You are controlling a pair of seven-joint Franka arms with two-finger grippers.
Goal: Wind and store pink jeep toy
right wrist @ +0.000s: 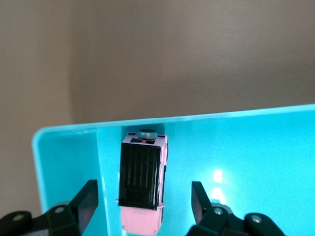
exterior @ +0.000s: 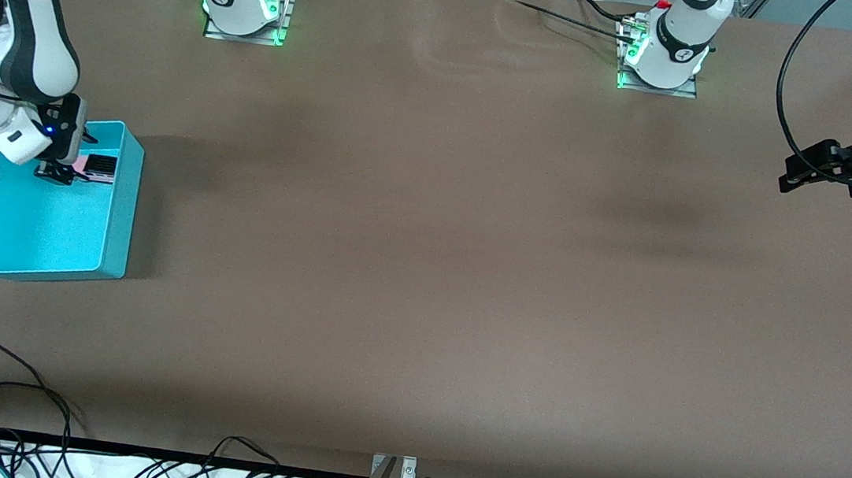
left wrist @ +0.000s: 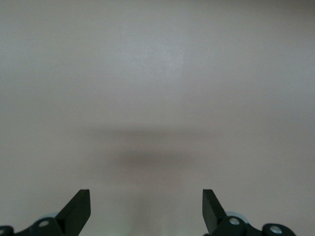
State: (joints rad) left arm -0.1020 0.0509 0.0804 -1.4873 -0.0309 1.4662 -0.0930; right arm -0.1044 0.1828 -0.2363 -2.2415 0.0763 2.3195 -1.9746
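Turquoise bin (exterior: 39,230) held the pink jeep toy (right wrist: 141,189); right end effector (right wrist: 145,204) straddled it, parted, apparently released. Lifting off-centre could drag it. Left end effector (left wrist: 146,209) waited open, empty.

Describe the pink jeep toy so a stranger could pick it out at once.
Find the turquoise bin at the right arm's end of the table. Inside it, by the wall farthest from the front camera, lies the pink jeep toy between the right gripper's open fingers. It is tiny, light pink, with a black ribbed roof.
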